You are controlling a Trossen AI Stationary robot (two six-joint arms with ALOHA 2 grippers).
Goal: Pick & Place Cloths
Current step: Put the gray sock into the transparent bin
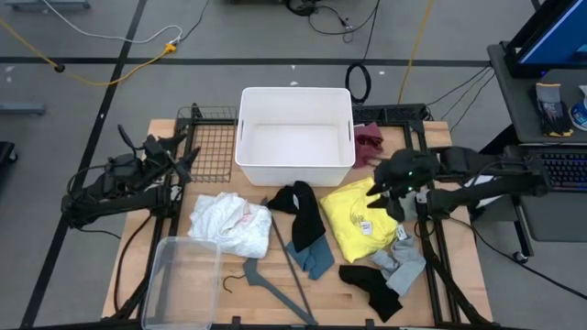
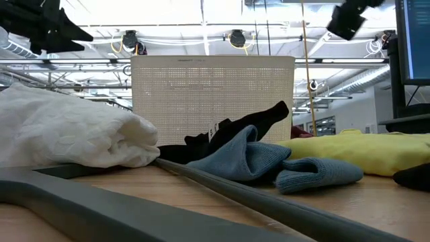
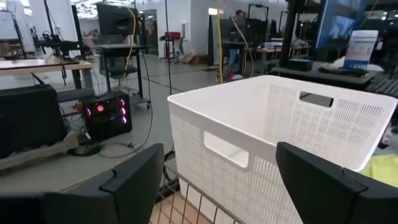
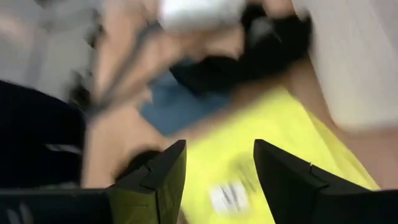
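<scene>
Several cloths lie on the wooden table in front of the white basket (image 1: 293, 137): white (image 1: 229, 225), black (image 1: 303, 206), teal-blue (image 1: 312, 258), bright yellow with a tag (image 1: 353, 220), grey (image 1: 404, 261), another black one (image 1: 371, 289), and maroon (image 1: 370, 142) beside the basket. My right gripper (image 1: 381, 197) hovers open above the yellow cloth (image 4: 261, 130), tilted down, with nothing between its fingers. My left gripper (image 1: 188, 158) stands open at the table's left, pointing level toward the basket (image 3: 273, 124), and is empty.
A thin grey hanger (image 1: 284, 275) lies near the table's front, between the white and teal cloths. A clear plastic bin (image 1: 179, 284) sits at the near left corner. A black wire rack (image 1: 206, 142) stands left of the basket.
</scene>
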